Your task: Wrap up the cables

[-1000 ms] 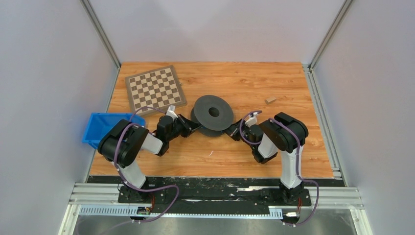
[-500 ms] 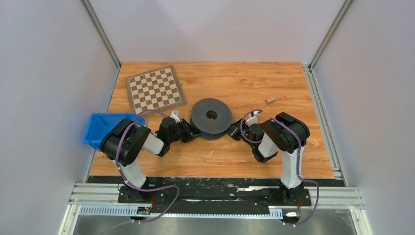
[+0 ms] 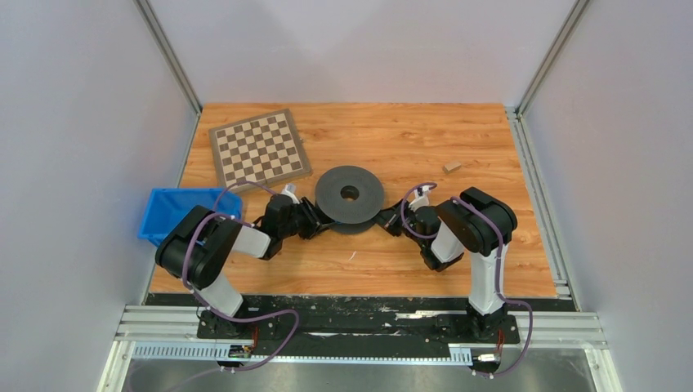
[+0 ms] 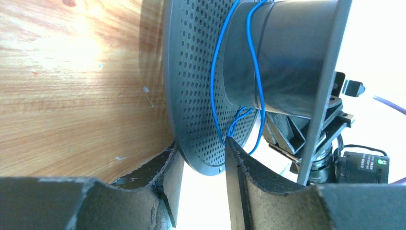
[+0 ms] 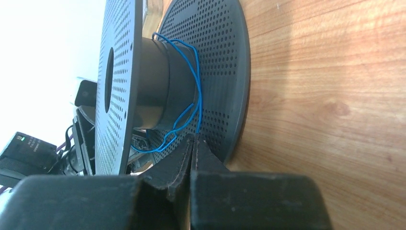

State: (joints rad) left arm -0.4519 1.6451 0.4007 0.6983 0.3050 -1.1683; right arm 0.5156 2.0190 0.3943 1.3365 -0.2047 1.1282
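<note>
The dark grey two-disc spool [image 3: 368, 196] lies flat on the wooden table between my grippers. The thin blue cable [image 4: 212, 91] runs in loose turns round its hub and also shows in the right wrist view [image 5: 200, 100]. My left gripper [image 3: 317, 222] is at the spool's left edge. In the left wrist view its jaws [image 4: 202, 146] stand apart with the rim of the perforated disc [image 4: 196, 72] between them. My right gripper [image 3: 389, 219] is at the spool's right edge. Its jaws [image 5: 194, 139] are shut on the blue cable, next to the spool's lower disc [image 5: 225, 72].
A chessboard [image 3: 259, 149] lies at the back left. A blue bin [image 3: 176, 214] sits at the left edge beside my left arm. A small wooden block [image 3: 452, 166] lies at the back right. Grey walls and metal rails close in the table.
The spool was tilted up off the table and has come down to lie flat. My left arm has lowered and drawn back a little; the right arm has hardly moved.
</note>
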